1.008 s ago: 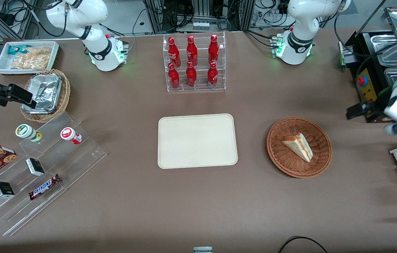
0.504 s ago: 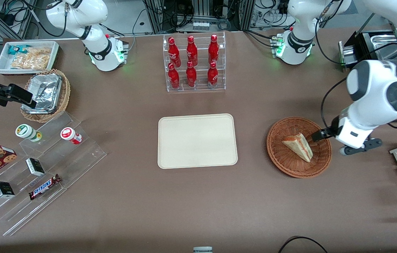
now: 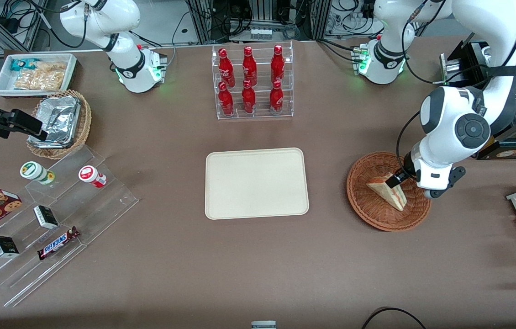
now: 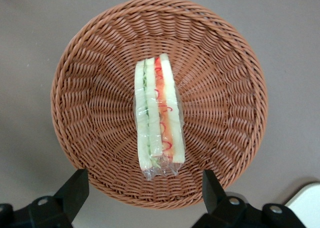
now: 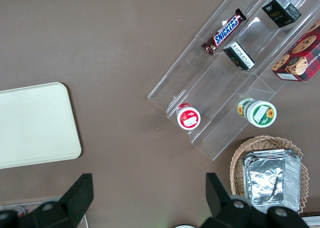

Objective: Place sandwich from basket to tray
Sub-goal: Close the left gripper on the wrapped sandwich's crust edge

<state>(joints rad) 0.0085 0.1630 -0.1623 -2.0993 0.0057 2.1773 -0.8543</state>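
1. Front view: the left arm's gripper [image 3: 397,179] hangs above the round reddish-brown wicker basket [image 3: 367,212], just over the thick end of the small triangular white-bread sandwich [image 3: 388,191] lying in it. The flat cream-beige rectangular tray [image 3: 256,183] sits well apart, toward the parked arm's end of the brown tabletop [image 3: 258,260], with nothing on it. Counted: one sandwich, one reddish-brown basket, one tray, six red bottles [image 3: 249,80] in a clear rack.

2. Left wrist view: the jaws stand wide open and hold nothing; one dark fingertip [image 4: 75,193] shows at each side of the basket [image 4: 100,47]. The sandwich [image 4: 159,119] lies near the basket's middle, cut edge up, showing green and red-orange filling under clear wrap. As I judge it, the step in hand is the descent to grasp. To do it well, centre the jaws so the two bread faces lie between them, come straight down clear of the wicker rim, and close gently, since the soft bread may squash or slip.

3. Right wrist view: two corners of the tray [image 5: 35,125] show; no sandwich is on that part.
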